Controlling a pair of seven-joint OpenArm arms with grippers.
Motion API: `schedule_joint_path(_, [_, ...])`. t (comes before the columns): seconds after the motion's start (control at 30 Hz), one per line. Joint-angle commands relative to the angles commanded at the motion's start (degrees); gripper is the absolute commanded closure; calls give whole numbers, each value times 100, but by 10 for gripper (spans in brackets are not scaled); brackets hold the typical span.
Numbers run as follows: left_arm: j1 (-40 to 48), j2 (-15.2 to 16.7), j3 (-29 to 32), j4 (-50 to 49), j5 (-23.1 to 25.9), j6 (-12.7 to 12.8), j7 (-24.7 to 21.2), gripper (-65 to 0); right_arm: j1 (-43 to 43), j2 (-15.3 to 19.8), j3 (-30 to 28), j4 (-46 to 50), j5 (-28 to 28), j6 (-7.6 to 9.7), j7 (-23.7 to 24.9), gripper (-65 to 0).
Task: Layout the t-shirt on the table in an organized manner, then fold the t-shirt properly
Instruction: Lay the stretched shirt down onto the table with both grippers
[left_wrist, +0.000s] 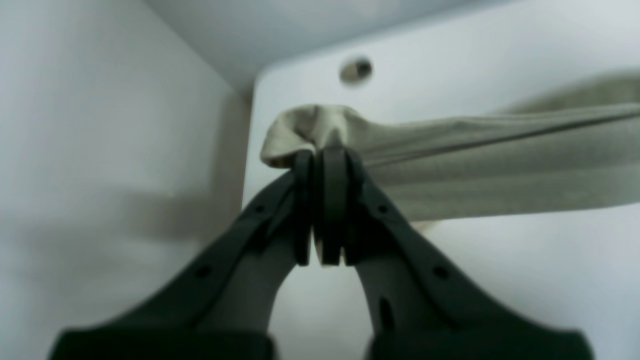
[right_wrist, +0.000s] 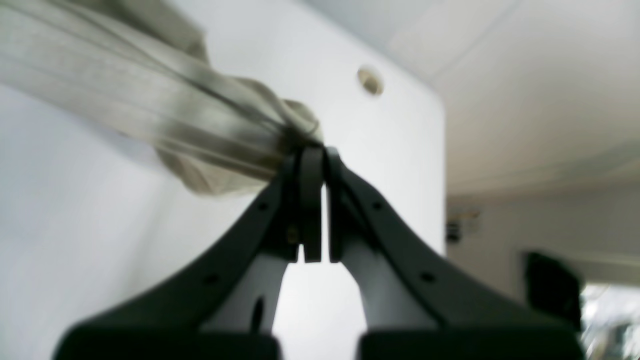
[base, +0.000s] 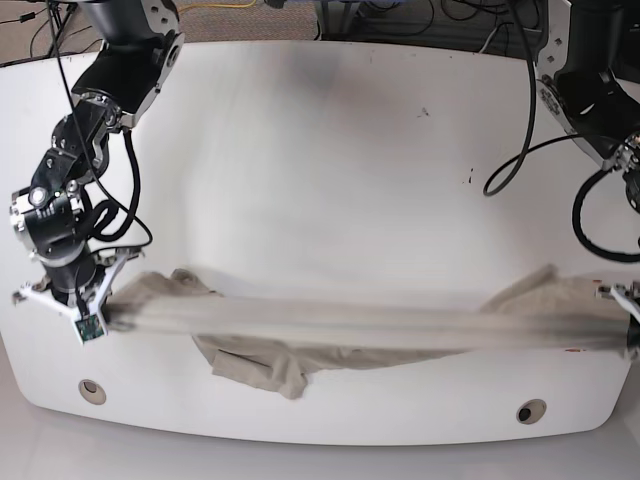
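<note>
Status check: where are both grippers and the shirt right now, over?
Left gripper shut on t-shirt, right gripper shut on its other end. Shirt stretched taut between them above the table, middle sagging. Nothing in the way.

Hidden or unclear, for your check:
- left gripper (base: 630, 305): cut off by the base view's right edge; you see only a sliver.
- t-shirt (base: 330, 325): stretched band motion-blurred; folds unreadable.
- dark object (right_wrist: 552, 290): blurred, you cannot identify it.

Soft cloth t-shirt (base: 330, 325), glossy table (base: 330, 150)
</note>
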Motion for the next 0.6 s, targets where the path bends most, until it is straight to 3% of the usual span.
schedule_joint_path(0.1, [545, 0, -211, 62, 0, -163, 0, 0, -387, -149, 18, 9, -18, 0, 0, 0])
schedule_joint_path(0.33, [1767, -35, -695, 149, 9, -163, 0, 0, -1143, -237, 26, 18, -18, 0, 0, 0])
schedule_joint_path(0.6, [2585, 0, -809, 149, 9, -163, -26, 0, -1538, -352, -9, 18, 18, 0, -18, 0])
